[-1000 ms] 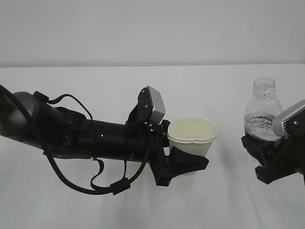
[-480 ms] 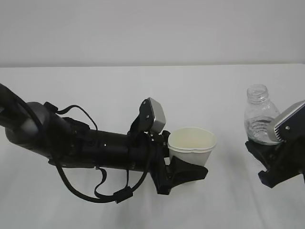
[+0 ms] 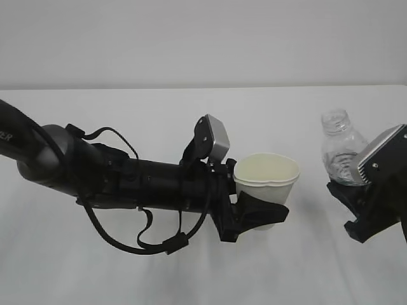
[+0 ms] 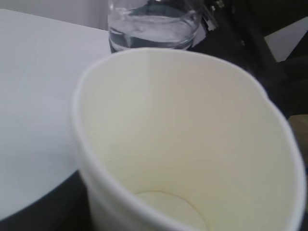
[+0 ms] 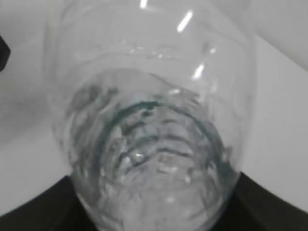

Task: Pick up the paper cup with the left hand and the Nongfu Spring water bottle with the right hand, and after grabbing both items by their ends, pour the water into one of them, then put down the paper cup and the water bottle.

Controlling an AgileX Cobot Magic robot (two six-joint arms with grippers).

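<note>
The white paper cup (image 3: 266,184) is held upright above the table, my left gripper (image 3: 257,213) shut round its lower part. Its pale yellowish inside (image 4: 192,144) fills the left wrist view and looks dry. At the right edge, the Nongfu Spring water bottle (image 3: 340,152) is clear and capless, with water in it. It leans left, its neck tipped toward the cup, and my right gripper (image 3: 359,203) is shut on its lower half. The bottle (image 5: 149,120) fills the right wrist view, black fingers (image 5: 38,207) at both lower corners. A gap separates bottle mouth and cup rim.
A plain white table (image 3: 127,114) runs back to a pale wall (image 3: 191,38). My left arm (image 3: 114,181), black with looped cables, stretches in from the left edge. A grey camera plate (image 3: 216,136) sits above the wrist.
The bottle has come down and tipped left toward the cup. My left arm has shifted the cup a little to the right. Both grips are unchanged.
</note>
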